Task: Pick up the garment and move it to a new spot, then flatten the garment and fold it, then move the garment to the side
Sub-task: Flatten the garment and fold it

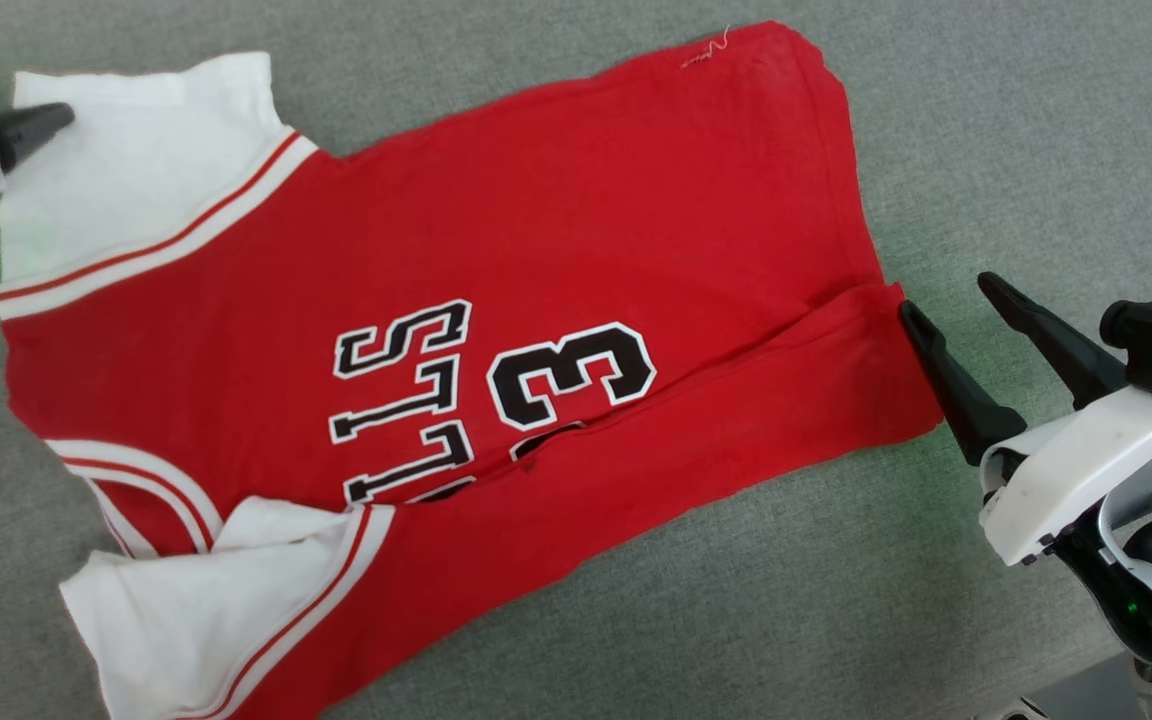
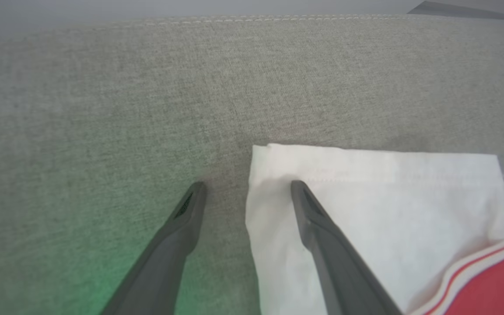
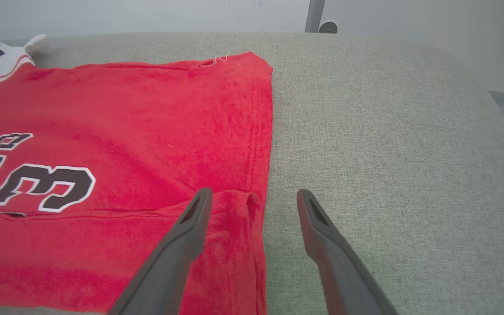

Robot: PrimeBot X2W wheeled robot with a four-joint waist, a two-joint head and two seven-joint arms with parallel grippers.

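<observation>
Garment (image 1: 586,200) lies partly folded on a grey fabric surface (image 1: 1016,130).

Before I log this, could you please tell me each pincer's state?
Left pincer: open, holding nothing.
Right pincer: open, holding nothing.

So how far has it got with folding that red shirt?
Partly done: the garment lies flat on the grey fabric surface, one long side folded over part of the number. In hand: the open left end effector straddles the edge of a white sleeve, the open right end effector the hem corner; neither grips. Left: further folds, then moving it aside.
</observation>
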